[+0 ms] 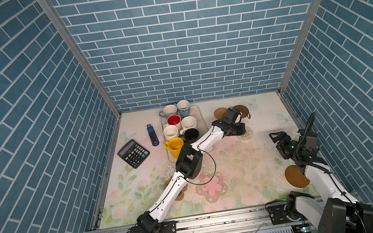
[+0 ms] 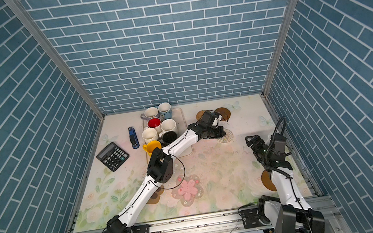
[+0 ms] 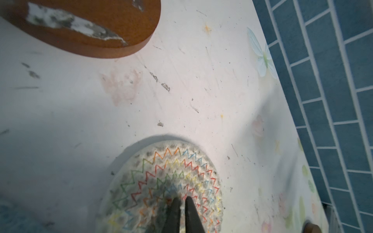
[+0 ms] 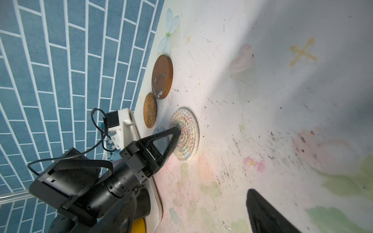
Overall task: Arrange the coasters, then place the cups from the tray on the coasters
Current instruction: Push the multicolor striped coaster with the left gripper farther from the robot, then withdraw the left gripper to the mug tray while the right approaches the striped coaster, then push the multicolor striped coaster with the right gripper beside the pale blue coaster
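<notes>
Blue brick walls point(image 1: 195, 46) boxed the flowered table point(image 1: 249, 162). My left claw point(image 3: 181, 200) rested on the whitish woven coaster point(image 3: 161, 171), tips barely parted, right of the tray point(image 1: 202, 119) toward the table's far edge. My right claw point(image 1: 278, 136) hung spread and empty near the right edge.

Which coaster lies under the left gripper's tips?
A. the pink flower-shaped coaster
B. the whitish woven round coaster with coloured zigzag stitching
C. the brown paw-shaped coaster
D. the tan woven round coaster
B: the left wrist view shows the left gripper with its tips at the middle of the whitish woven round coaster with coloured zigzag stitching.
</notes>
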